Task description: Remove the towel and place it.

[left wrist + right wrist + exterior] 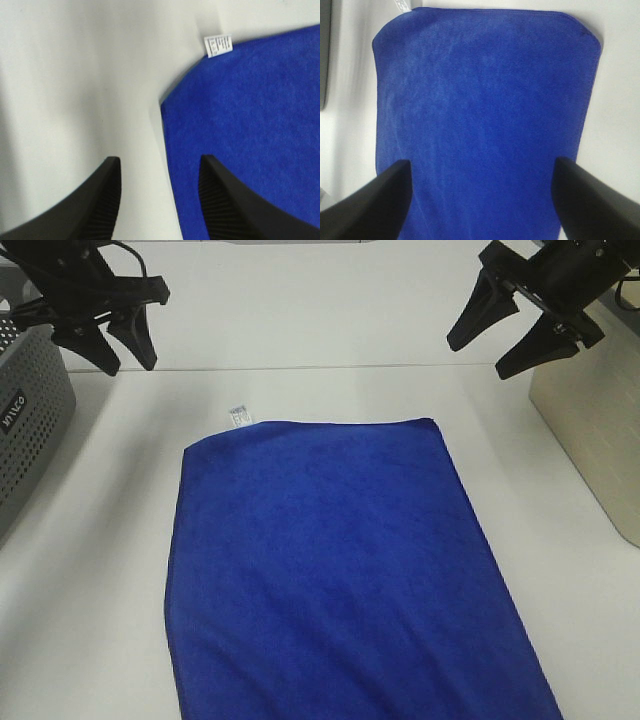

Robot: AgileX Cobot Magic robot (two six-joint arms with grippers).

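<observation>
The royal-blue towel lies spread flat on the white table, running from mid-table off the near edge of the high view. Its small white tag sticks out at the far left corner. My left gripper hangs open and empty above the table, beyond the towel's far left corner. My right gripper hangs open and empty beyond its far right corner. The left wrist view shows the towel's corner and tag past the open fingers. The right wrist view shows the towel between wide-open fingers.
A grey perforated basket stands at the left edge of the table. A beige basket stands at the right edge. The white table shows bare around the towel.
</observation>
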